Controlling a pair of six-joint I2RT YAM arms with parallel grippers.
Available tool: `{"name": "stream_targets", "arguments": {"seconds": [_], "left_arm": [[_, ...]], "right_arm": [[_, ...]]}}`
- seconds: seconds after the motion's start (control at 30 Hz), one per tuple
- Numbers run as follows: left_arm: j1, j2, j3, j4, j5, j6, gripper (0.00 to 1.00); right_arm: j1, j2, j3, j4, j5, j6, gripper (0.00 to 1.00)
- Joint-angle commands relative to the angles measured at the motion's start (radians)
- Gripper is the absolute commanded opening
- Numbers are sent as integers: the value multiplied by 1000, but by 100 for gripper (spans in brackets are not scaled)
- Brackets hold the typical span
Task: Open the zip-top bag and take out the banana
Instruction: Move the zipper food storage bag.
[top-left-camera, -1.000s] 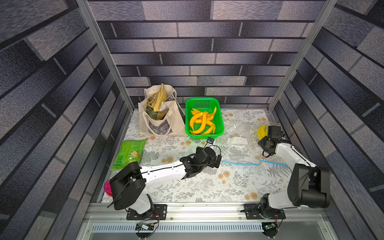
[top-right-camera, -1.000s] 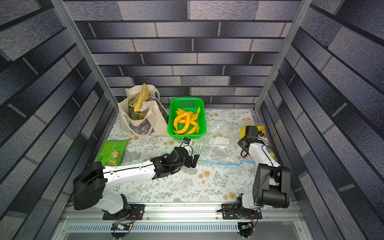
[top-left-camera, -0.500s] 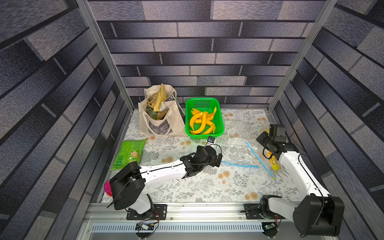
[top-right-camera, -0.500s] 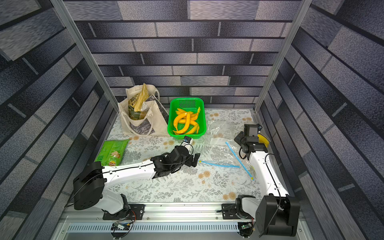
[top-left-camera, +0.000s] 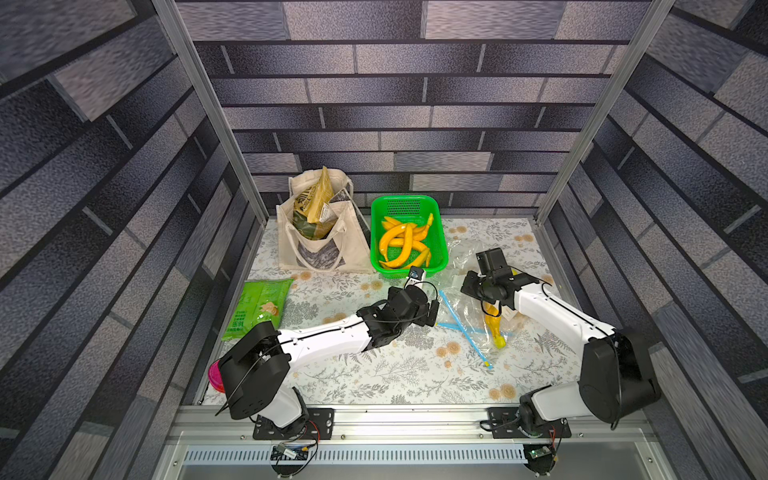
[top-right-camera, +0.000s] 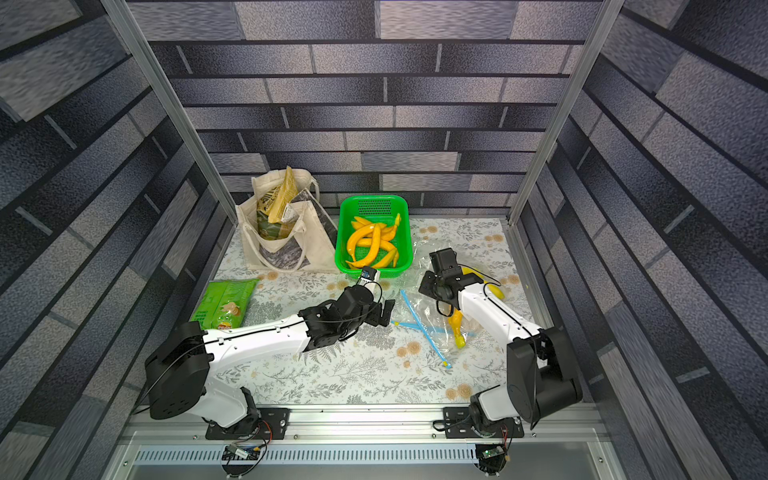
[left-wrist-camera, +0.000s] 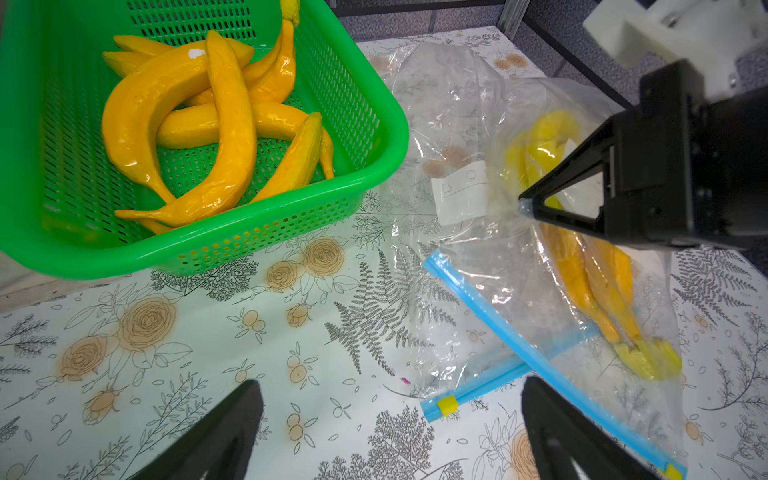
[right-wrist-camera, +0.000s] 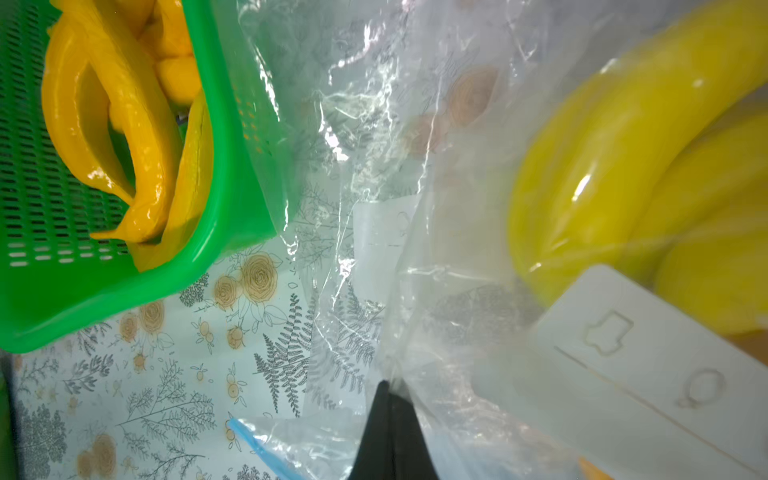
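Zip-top bag (left-wrist-camera: 478, 291) seemingly pinched in right gripper (left-wrist-camera: 524, 203); left gripper (left-wrist-camera: 390, 384) wide.

Both top views look down steeply from high above the table's (top-left-camera: 374, 374) 6 o'clock edge. Both wrist views sit close, sharing the bag (left-wrist-camera: 490, 286) and, at 10 o'clock, the basket (left-wrist-camera: 388, 137).

Grey brick-patterned walls (top-left-camera: 415, 104) enclosed the flower-printed desk (top-left-camera: 374, 374) at nine, twelve and three o'clock. Metal posts (top-left-camera: 212, 112) stood at eleven and one o'clock.
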Motion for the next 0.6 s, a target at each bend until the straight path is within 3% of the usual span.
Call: {"name": "stream_targets", "arguments": {"seconds": [0.0, 0.07, 0.13, 0.3, 0.57], "left_arm": [[27, -1, -4, 0, 47, -25, 100], [27, 21, 22, -5, 67, -6, 100], [28, 55, 72, -22, 90, 21, 100], [23, 204, 267, -109, 181, 106, 100], [24, 472, 584, -266, 269, 182, 100]], "right_arm": [[20, -20, 15, -12, -5, -13, 26], [19, -72, 8, -65, 76, -12, 47], [16, -136, -3, -137, 186, -9, 59], [-62, -271, -88, -273, 306, 76, 64], [-278, -533, -340, -259, 293, 143, 69]]}}
